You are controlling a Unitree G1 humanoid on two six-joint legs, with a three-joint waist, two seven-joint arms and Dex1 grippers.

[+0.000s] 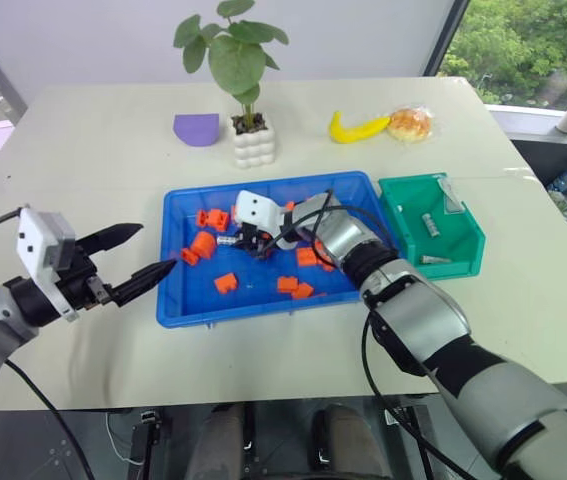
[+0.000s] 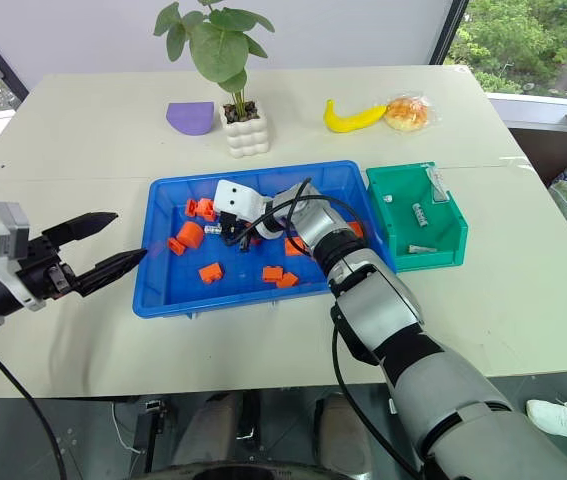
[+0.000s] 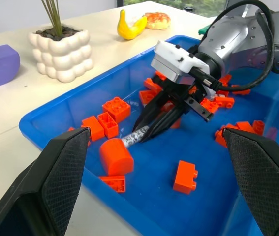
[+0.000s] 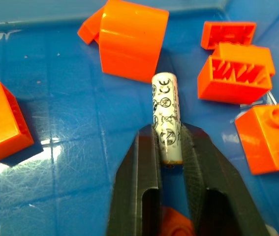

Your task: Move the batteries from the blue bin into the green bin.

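Note:
The blue bin (image 1: 253, 302) lies mid-table and holds a slim silvery battery (image 4: 166, 110) on its floor among orange blocks. My right gripper (image 4: 169, 130) reaches into the bin, pointing left and down, shut on the near end of that battery (image 3: 135, 136). The battery's far end rests against a rounded orange block (image 4: 132, 42). The green bin (image 1: 463, 262) stands against the blue bin's right side, with two batteries (image 1: 429, 223) lying in it. My left gripper (image 1: 143, 255) hovers open and empty just outside the blue bin's left rim, its fingers (image 3: 63, 182) wide apart.
Several orange blocks (image 1: 227, 283) are scattered across the blue bin. Behind it stand a plant in a white pot (image 1: 253, 142), a purple piece (image 1: 196, 128), a banana (image 1: 356, 128) and a wrapped bun (image 1: 410, 123). Bare table lies left and in front.

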